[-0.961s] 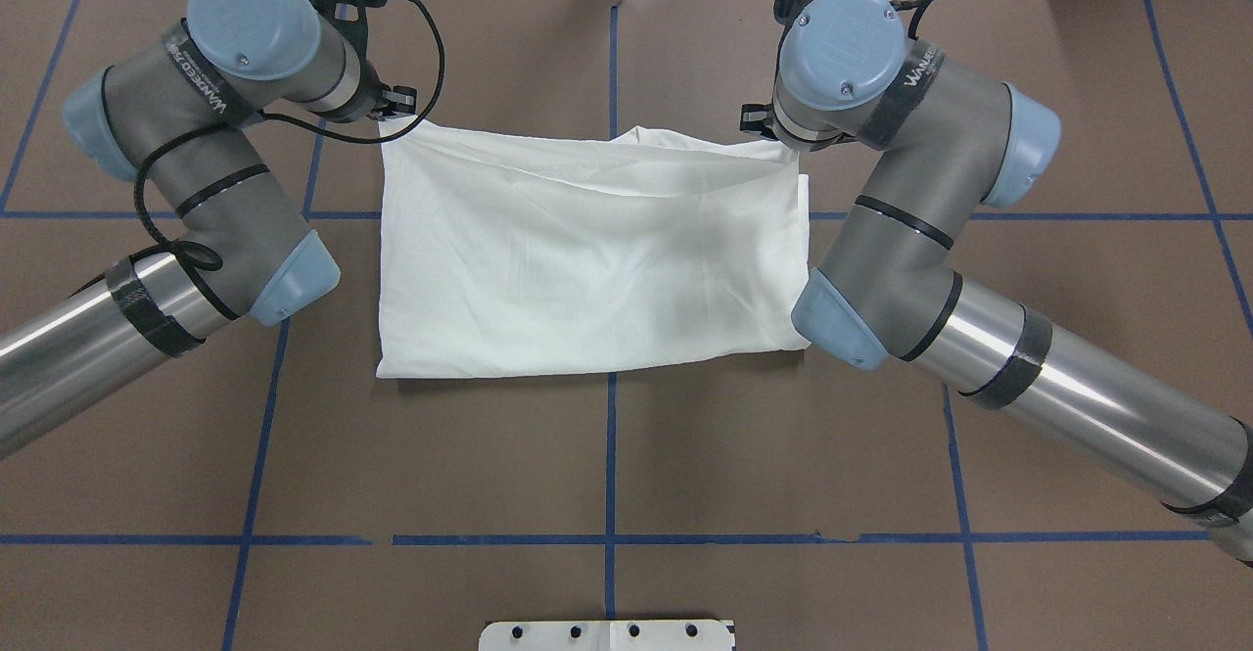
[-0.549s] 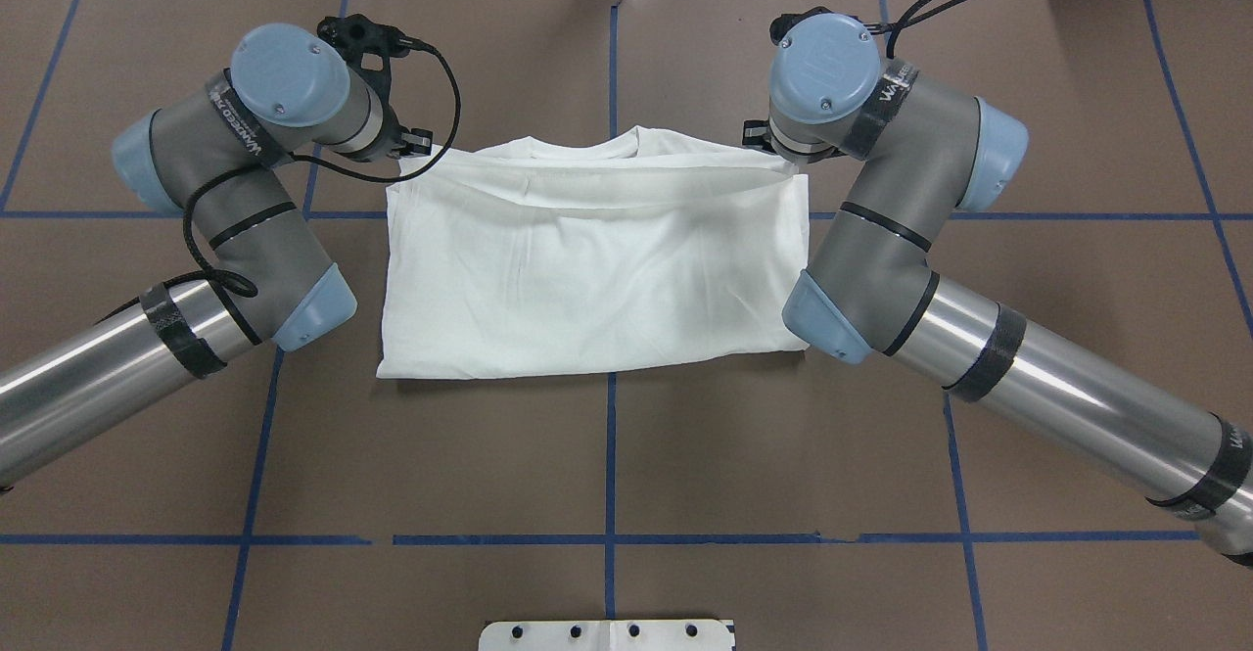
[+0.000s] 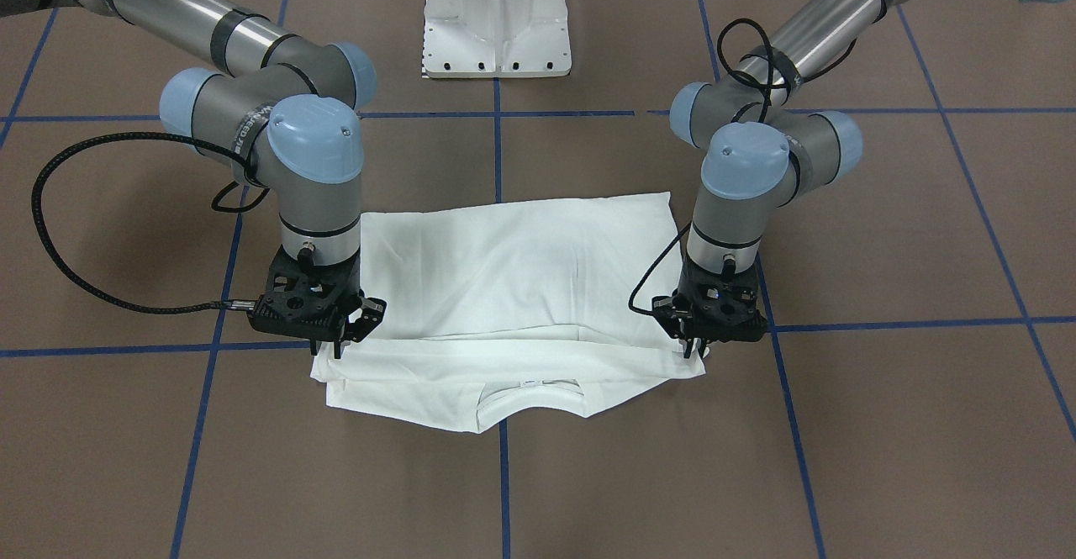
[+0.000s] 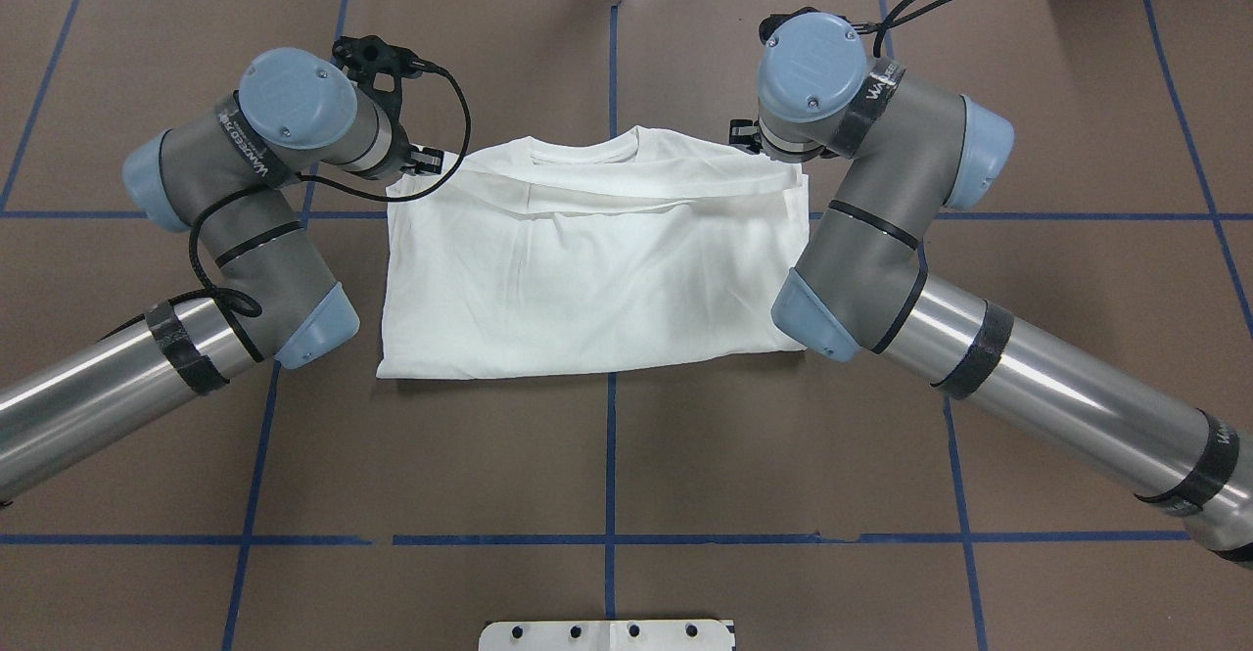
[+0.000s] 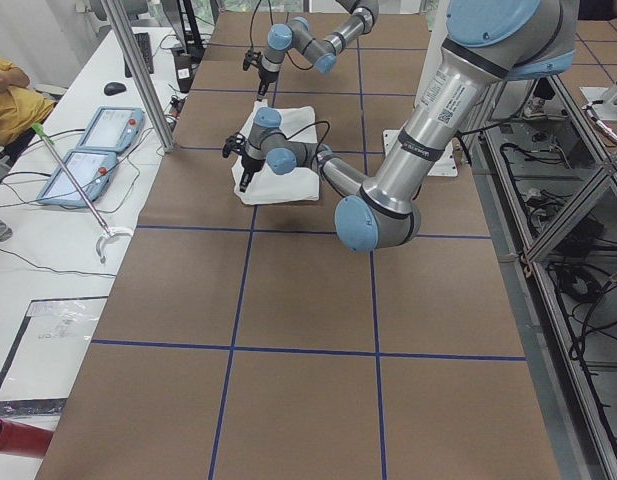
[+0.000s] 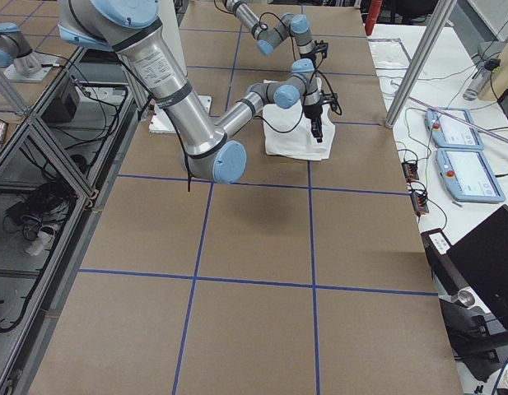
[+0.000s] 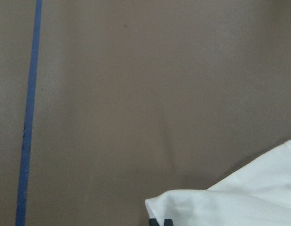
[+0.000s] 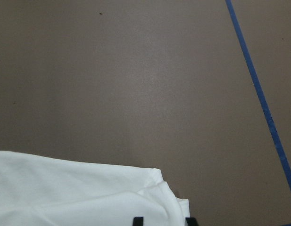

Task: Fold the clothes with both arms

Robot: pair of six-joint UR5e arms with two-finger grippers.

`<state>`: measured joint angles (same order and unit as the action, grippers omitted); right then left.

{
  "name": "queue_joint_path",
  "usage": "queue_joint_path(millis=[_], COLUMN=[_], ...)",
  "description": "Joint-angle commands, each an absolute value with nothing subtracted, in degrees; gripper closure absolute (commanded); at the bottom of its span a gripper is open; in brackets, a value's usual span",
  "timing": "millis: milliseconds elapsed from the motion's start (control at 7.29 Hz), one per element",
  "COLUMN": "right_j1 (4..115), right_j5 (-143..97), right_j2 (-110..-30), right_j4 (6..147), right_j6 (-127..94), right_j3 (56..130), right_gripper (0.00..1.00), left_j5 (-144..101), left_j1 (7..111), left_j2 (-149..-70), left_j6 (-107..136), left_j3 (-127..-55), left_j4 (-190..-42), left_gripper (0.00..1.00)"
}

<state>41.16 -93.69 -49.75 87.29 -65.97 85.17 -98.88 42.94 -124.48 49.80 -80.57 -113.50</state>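
Overhead exterior view has the white T-shirt [image 4: 587,279] folded flat mid-frame on the surface [image 4: 607,455], long axis left-to-right, left tool [image 4: 427,160] and right tool [image 4: 746,135] at its upper corners, each equally near; whether either grips cloth I cannot tell.

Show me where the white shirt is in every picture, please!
Front-facing: shirt in the middle, slightly below centre.
Overhead: shirt just above centre.
Left side: shirt far off, upper middle.
Right side: shirt far off, upper middle.
Left wrist: shirt bottom right corner.
Right wrist: shirt bottom left.
Landmark: white base plate, on the robot's side of the shirt in the four outside views.
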Motion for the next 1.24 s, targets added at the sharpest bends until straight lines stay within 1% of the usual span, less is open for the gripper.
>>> queue_joint_path(millis=[0, 275, 412, 686, 1098], right_j1=[41.31, 41.22, 40.70, 40.17, 40.08], right_j5=[-94.22, -94.22, -94.13, -94.04, -94.04], right_j2=[-50.70, -52.82, -53.00, -52.91, -53.00], right_j4=[87.28, 87.10, 87.10, 87.01, 87.01], right_j6=[-65.31, -64.78, -64.78, -64.86, -64.86], right_j3=[88.22, 90.69, 90.79, 91.14, 91.23], right_gripper=[0.00, 0.00, 0.00, 0.00, 0.00], left_j5=[-99.40, -104.48, -103.98, -99.61, -97.12], left_j1=[42.89, 42.28, 39.06, 32.64, 27.61], left_j2=[-118.34, -109.74, -104.64, -103.97, -103.89], left_j6=[48.34, 49.57, 53.05, 60.45, 63.98], left_j3=[-89.50, -100.49, -103.68, -103.89, -103.54], left_j4=[-114.69, -114.70, -117.13, -119.71, -119.71], left_gripper=[0.00, 0.00, 0.00, 0.00, 0.00])
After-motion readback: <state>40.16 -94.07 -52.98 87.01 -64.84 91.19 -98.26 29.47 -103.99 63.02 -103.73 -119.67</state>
